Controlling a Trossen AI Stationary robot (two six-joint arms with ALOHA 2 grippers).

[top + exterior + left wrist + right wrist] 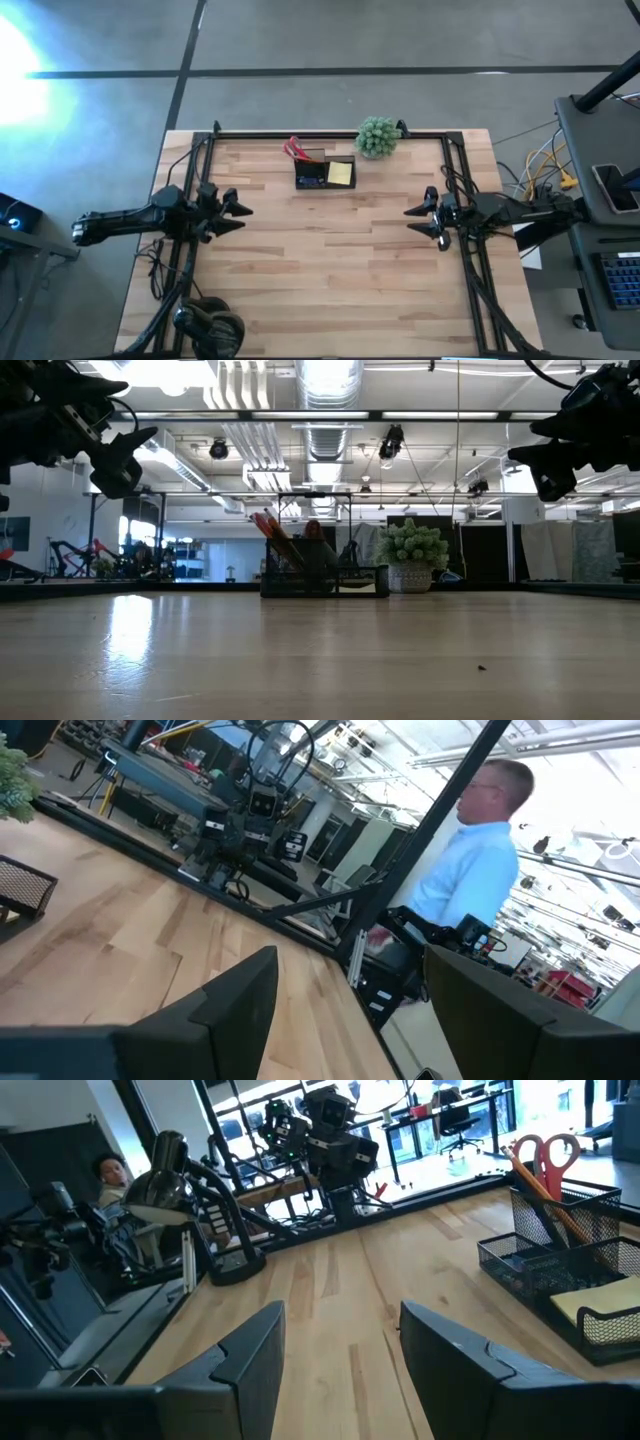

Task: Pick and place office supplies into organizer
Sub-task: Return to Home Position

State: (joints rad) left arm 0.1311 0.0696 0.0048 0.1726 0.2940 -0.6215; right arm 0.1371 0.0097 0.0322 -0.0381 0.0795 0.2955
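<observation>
The organizer (350, 580) stands at the table's (330, 290) far middle, just beside the plant (377, 136). It holds the scissors (293, 149) and a yellow pad (340, 173). The left jaws and right jaws hang spread and empty above opposite table sides, well apart from the organizer.

Your left arm (130, 222) and right arm (510, 210) were dark and jointed (a black cable (157, 275) looped by the left), each tipped with wedge-shaped black fingers (245, 1365).
</observation>
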